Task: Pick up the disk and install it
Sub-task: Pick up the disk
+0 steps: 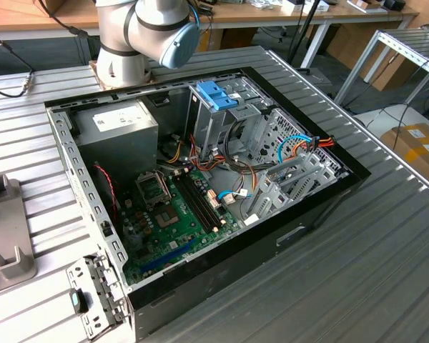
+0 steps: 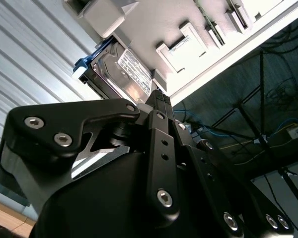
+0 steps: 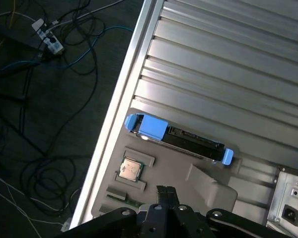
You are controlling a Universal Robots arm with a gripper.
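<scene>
Gripper [image 3: 165,190] hovers near disk [image 3: 181,139]; jaws seemingly closed.

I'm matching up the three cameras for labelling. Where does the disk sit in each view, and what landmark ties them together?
Exterior view: the grey fixture plate sits at the exterior view's left edge, beside the computer case.
Second wrist view: the disk lies at that plate's edge, next to the ribbed table.
First wrist view: the disk, blue at both ends, runs along the plate's edge.
Shared landmark: the grey fixture plate.
</scene>
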